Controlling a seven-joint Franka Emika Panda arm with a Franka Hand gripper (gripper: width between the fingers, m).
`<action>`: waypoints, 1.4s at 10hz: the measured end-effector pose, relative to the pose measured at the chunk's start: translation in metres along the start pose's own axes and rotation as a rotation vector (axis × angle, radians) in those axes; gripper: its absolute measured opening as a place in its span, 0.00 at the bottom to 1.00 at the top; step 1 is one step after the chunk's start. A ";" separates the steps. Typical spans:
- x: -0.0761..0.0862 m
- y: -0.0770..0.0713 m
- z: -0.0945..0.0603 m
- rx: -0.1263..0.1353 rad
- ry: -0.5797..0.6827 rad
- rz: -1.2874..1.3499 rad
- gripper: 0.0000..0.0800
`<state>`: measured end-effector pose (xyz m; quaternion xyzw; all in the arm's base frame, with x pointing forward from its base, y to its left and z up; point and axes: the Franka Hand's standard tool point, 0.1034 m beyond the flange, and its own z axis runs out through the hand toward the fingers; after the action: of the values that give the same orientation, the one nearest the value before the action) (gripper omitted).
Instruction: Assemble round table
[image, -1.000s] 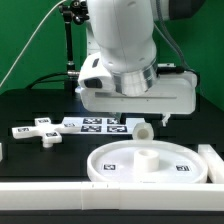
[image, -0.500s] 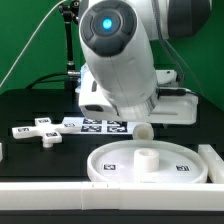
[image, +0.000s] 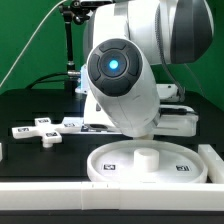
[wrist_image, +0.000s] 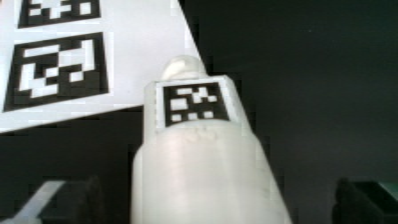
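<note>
The short cylindrical leg (wrist_image: 199, 150) lies on the black table, with a tag on its side. It lies between the two dark fingers (wrist_image: 47, 200) of my gripper (wrist_image: 205, 205). The jaws stand wide apart, with a dark gap on each side of the leg, so the gripper is open. In the exterior view the arm hides both the leg and the gripper. The large rimmed round disc (image: 115, 158), with a raised hub in its middle, lies at the front. The cross-shaped foot piece (image: 38, 130) lies at the exterior view's left.
The marker board (image: 72, 123) lies flat behind the disc and shows in the wrist view (wrist_image: 71, 60) beside the leg. A long white border wall (image: 50, 196) runs along the front, with another piece at the exterior view's right (image: 213, 160). A black stand (image: 68, 50) rises at the back.
The arm has swung forward and down over the leg. The leg showed beside the disc in the earlier frames and is now hidden behind the arm. The disc and foot piece have not moved.
</note>
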<state>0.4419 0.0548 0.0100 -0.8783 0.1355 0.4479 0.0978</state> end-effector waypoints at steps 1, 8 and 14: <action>0.002 0.002 0.005 0.000 0.006 0.003 0.81; 0.002 0.003 0.006 0.001 0.007 -0.008 0.51; -0.031 -0.004 -0.039 0.005 0.011 -0.074 0.51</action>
<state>0.4554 0.0512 0.0585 -0.8850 0.1045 0.4388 0.1158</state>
